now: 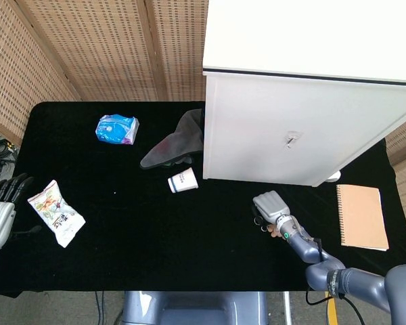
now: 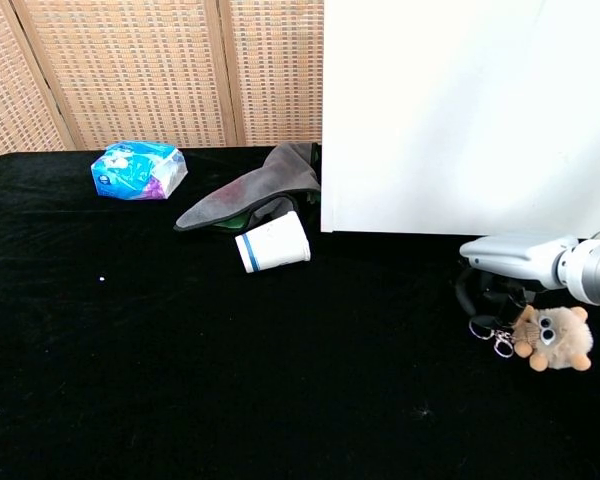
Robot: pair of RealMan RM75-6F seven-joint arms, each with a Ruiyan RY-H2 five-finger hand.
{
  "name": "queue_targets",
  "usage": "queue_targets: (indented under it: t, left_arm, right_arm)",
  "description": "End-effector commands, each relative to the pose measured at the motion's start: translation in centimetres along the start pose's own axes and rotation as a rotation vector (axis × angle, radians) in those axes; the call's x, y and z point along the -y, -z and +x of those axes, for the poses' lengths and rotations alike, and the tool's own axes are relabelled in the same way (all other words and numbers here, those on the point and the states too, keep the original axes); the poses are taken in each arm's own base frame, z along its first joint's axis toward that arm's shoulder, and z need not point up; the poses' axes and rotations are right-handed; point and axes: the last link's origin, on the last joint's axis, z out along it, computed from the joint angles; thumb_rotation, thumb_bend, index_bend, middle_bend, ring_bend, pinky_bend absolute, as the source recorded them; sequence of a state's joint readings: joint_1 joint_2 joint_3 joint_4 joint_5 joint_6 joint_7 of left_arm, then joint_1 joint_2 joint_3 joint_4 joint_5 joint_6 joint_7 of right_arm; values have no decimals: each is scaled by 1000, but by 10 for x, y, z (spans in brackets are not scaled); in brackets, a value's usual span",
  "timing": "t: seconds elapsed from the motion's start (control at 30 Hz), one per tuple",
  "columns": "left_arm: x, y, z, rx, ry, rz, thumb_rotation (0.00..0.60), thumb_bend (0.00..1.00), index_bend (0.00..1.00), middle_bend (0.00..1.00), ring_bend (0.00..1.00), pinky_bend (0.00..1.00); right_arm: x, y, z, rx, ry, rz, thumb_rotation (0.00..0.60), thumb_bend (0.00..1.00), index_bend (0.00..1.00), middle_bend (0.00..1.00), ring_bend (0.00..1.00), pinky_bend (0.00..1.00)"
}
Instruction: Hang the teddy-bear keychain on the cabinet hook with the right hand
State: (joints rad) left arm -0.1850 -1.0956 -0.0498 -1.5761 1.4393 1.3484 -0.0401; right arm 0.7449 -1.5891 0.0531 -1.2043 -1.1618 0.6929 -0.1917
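The teddy-bear keychain (image 2: 552, 338) lies low at the right of the black table, its metal rings (image 2: 499, 346) pointing left. My right hand (image 2: 507, 262) hovers just above and left of it, palm down, fingers curled down onto the keychain's loop end, apparently pinching it. In the head view the right hand (image 1: 271, 205) covers most of the bear, and only the rings (image 1: 264, 228) and a bit of tan show. The hook (image 1: 293, 139) sticks out from the white cabinet (image 1: 257, 135) front, above and behind the hand. My left hand (image 1: 0, 206) is held above the table's left edge, fingers spread, holding nothing.
A paper cup (image 2: 272, 242) lies on its side near the cabinet's left corner, with a grey cloth (image 2: 250, 190) behind it. A blue tissue pack (image 2: 137, 170) sits at the back left, a snack packet (image 1: 55, 211) near my left hand, and a tan notebook (image 1: 361, 217) at the right.
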Motion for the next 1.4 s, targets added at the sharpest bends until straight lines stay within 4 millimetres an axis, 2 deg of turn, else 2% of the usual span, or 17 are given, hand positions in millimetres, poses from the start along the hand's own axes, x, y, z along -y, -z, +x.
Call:
queue_targets:
  t: [0.03,0.27,0.67,0.97,1.33,1.37,1.4]
  left_arm:
    - [0,0,0,0,0,-2,600,0,0,0,0,0]
    - [-2,2,0,-2,0,-10,600,0,0,0,0,0]
    - [-4,5,2,-9,6,-26,600,0,0,0,0,0]
    - [-5,6,2,-12,5,-30,600,0,0,0,0,0]
    - [-5,4,-2,-2,-2,-25,600,0,0,0,0,0]
    - [-6,4,-2,1,-3,-27,600,0,0,0,0,0]
    - [-6,4,-3,1,-4,-29,600,0,0,0,0,0]
  right_arm:
    - [0,4,3,-21,-16,12,600,587,627,952,940,1000]
    - [2,18,12,-74,-50,54,600,587,630,952,941,1000]
    - [4,70,50,-306,-134,223,600,587,644,953,941,1000]
    - [-7,98,90,-498,-150,296,600,587,644,955,941,1000]
    - [-20,127,134,-700,-197,300,600,588,646,956,941,1000]
    - [-21,130,139,-722,-201,296,600,588,646,956,941,1000]
    - [-25,137,153,-791,-200,291,600,587,646,956,941,1000]
